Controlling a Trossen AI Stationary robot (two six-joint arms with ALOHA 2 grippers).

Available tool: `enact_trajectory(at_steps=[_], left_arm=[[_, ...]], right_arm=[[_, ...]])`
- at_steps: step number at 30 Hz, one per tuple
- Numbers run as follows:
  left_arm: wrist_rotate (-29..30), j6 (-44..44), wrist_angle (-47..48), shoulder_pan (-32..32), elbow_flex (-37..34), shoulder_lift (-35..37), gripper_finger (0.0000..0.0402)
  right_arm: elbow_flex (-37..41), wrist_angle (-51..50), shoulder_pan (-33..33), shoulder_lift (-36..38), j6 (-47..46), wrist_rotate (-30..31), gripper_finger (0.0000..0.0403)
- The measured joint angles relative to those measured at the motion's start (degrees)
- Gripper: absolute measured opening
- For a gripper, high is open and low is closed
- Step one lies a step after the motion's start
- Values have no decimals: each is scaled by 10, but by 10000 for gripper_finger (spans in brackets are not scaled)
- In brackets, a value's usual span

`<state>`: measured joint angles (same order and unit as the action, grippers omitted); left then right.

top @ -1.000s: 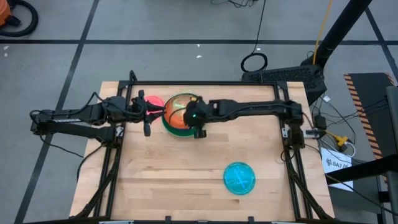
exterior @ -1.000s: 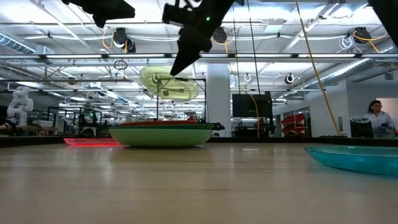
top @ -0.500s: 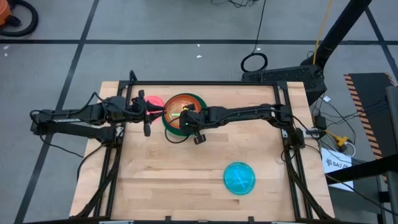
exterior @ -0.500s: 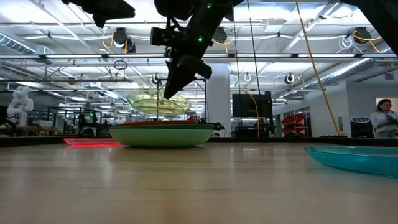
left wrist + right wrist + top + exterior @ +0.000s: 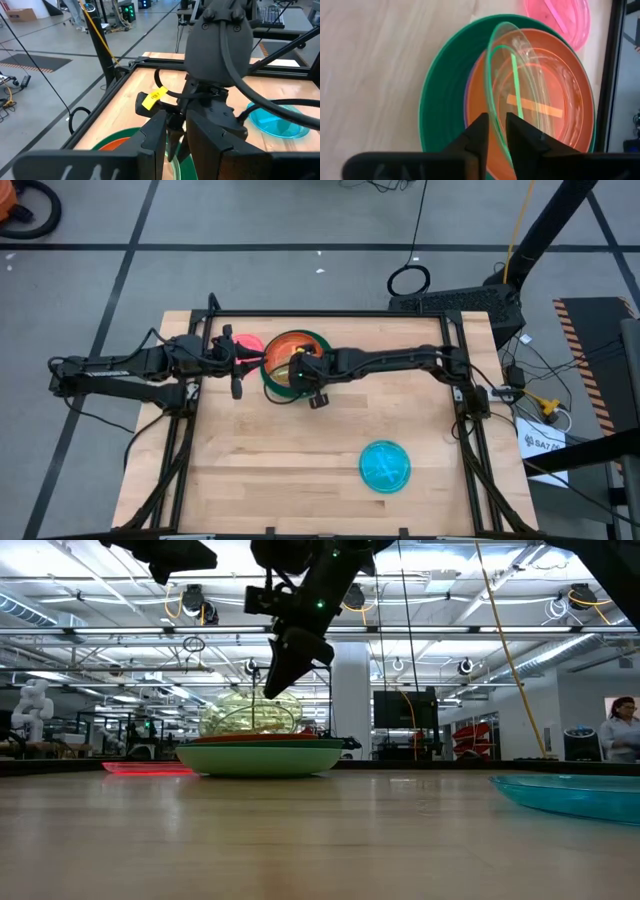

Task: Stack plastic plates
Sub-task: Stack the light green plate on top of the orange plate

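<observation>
While the right pincer opens around the near rim of the lime plate, the plate hangs tilted over the stack, which sits toward twelve o'clock on the worktop. The fingers stand open around the plate's edge, one on each face, so the far side droops toward the orange plate on top of the pile; that slant likely lets the lower edge touch down first and the rest settle flat now that the hold is eased. In the low view the lime plate seems to rest just on or just above the pile, and contact cannot be confirmed. Under the orange plate a purple rim shows faintly, and the dark green plate forms the wide base, a sensible order with the broadest at the bottom. The pink plate lies just beside the stack at nine o'clock, next to the waiting left pincer, whose grip is empty. The blue plate lies well apart at five o'clock. Both look yet to be stacked.
</observation>
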<state>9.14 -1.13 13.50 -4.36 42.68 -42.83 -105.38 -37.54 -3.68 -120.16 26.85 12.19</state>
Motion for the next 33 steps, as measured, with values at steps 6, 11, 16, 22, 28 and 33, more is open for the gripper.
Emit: enact_trajectory(at_steps=[6,11,16,22,28,33], left_arm=[[0,1,0,0,0,0,83],[0,1,0,0,0,0,83],[0,1,0,0,0,0,83],[0,1,0,0,0,0,83],[0,1,0,0,0,0,83],[0,2,0,0,0,0,83]], right_arm=[[0,4,-7,0,-15,0,114],[0,8,-16,0,-49,-2,155],[0,-3,-23,0,-81,-38,181],[0,-4,-24,0,-93,-50,198],[0,-4,-28,0,-97,-49,210],[0,1,-34,0,-89,-55,212]])
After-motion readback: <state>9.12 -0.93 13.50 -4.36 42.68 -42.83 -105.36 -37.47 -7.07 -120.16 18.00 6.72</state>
